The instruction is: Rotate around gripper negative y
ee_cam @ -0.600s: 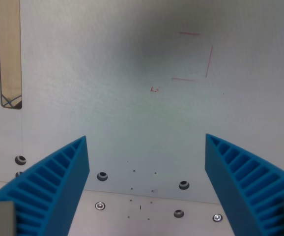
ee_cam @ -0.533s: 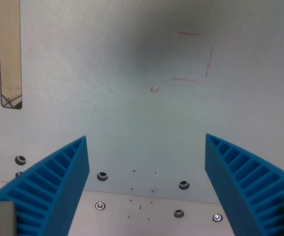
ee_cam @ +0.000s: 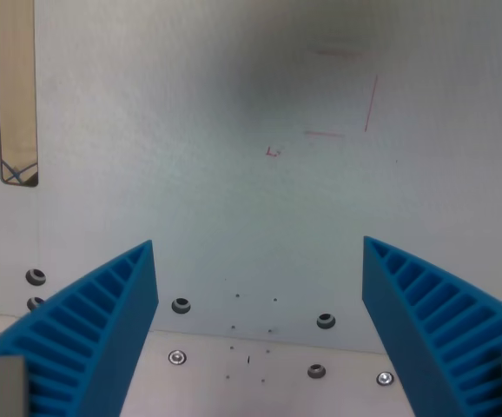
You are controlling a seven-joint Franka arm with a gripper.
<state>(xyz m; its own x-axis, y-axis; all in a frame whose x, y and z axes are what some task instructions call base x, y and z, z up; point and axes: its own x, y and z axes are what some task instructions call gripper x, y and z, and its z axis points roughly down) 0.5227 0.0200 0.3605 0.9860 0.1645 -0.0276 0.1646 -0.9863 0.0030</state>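
Note:
My gripper (ee_cam: 260,252) is open and empty. Its two blue ribbed fingers (ee_cam: 103,321) rise from the bottom corners of the wrist view, wide apart. Below them lies a pale grey-white board (ee_cam: 234,200). Faint red pen lines (ee_cam: 346,95) forming part of a square are drawn on the board at the upper right. A small red mark (ee_cam: 273,152) sits near the middle. Nothing lies between the fingers.
A long tan slot (ee_cam: 15,91) runs down the board's upper left. Several screws and bolt holes (ee_cam: 181,305) line the board's lower edge, where a metal strip (ee_cam: 260,373) shows at the bottom. A soft dark shadow sits at the top centre.
The whole scene has shifted slightly upward in the view, so the camera has moved a little. The fingers stay equally wide apart.

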